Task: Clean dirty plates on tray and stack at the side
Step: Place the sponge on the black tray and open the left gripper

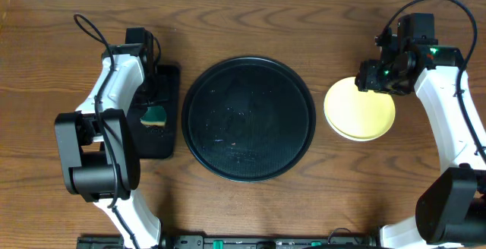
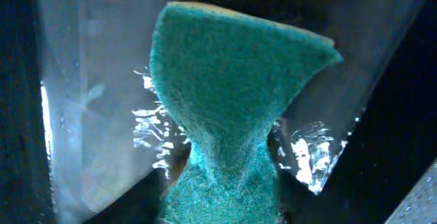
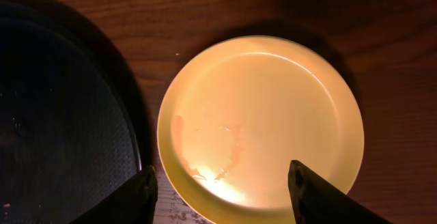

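Observation:
The large round black tray [image 1: 247, 118] holds no plates, only wet specks; its edge also shows in the right wrist view [image 3: 61, 115]. A pale yellow plate [image 1: 359, 109] lies on the table right of the tray. In the right wrist view the yellow plate [image 3: 259, 115] has faint wet reddish smears. No turquoise plate shows. My right gripper [image 1: 373, 78] [image 3: 222, 193] is open and empty above the plate's rim. My left gripper [image 1: 154, 103] [image 2: 225, 200] is half open around a green sponge [image 2: 232, 94], pinching it at the waist.
A smaller rectangular black tray [image 1: 168, 139] lies left of the round tray, under the left gripper and the sponge [image 1: 156, 115]. It looks wet in the left wrist view [image 2: 95, 115]. Brown wooden table [image 1: 304, 21] lies all round.

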You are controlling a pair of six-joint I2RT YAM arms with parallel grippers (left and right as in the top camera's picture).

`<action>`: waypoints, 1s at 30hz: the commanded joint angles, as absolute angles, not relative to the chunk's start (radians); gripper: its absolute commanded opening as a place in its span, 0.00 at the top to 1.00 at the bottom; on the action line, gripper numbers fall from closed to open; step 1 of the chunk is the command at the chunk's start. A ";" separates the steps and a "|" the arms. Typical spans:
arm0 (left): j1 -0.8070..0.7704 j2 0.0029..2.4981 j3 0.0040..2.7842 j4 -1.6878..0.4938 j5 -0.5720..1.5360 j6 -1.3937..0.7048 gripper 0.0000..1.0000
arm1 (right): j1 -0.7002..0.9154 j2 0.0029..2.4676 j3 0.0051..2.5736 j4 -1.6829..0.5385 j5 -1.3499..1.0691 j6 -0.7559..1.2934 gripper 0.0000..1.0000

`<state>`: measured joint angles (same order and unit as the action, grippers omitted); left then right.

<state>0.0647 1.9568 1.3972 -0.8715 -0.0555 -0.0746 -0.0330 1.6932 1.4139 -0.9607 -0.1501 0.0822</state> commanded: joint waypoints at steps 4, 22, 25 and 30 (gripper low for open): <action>0.069 1.921 1.454 -0.930 -0.062 -0.072 0.30 | -0.024 1.680 1.428 -0.969 -0.155 0.070 0.37; 0.066 1.523 1.490 -0.983 0.049 -0.072 0.28 | -0.027 1.419 1.428 -0.972 -0.133 0.070 0.01; 0.066 1.524 1.490 -0.983 0.049 -0.072 0.28 | -0.027 1.318 1.428 -0.949 -0.132 0.073 0.01; 0.066 1.524 1.490 -0.983 0.049 -0.072 0.28 | -0.026 1.152 1.428 -0.932 -0.133 0.073 0.01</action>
